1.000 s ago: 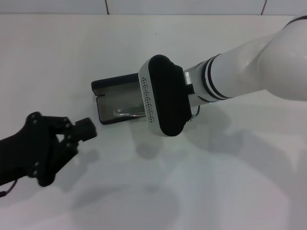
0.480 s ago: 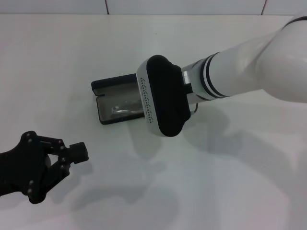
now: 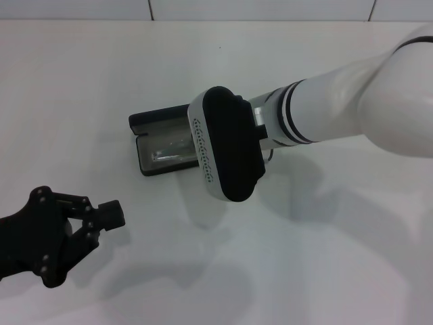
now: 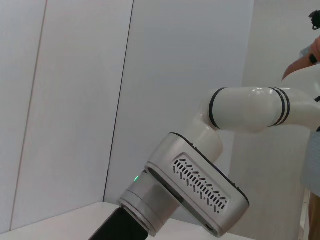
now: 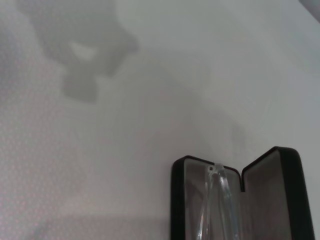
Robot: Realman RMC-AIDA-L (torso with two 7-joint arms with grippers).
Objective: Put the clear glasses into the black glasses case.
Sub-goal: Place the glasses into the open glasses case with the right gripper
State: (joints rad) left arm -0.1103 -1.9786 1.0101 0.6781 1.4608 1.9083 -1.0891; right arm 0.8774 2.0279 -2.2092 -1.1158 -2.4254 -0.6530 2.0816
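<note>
The black glasses case lies open in the middle of the white table, grey lining up. The clear glasses lie inside its tray. In the right wrist view the black glasses case stands open just below the camera, with the clear glasses in one half. My right arm's wrist housing hangs over the case's right end and hides the right gripper. My left gripper is black and shut on nothing. It sits low at the front left, well apart from the case.
The white table spreads bare around the case, with a white wall behind its far edge. The left wrist view shows the right arm against wall panels, with a person at the right edge.
My left gripper drew back from beside the case to the front left, then stayed put. The right wrist housing shifted slightly left over the case.
</note>
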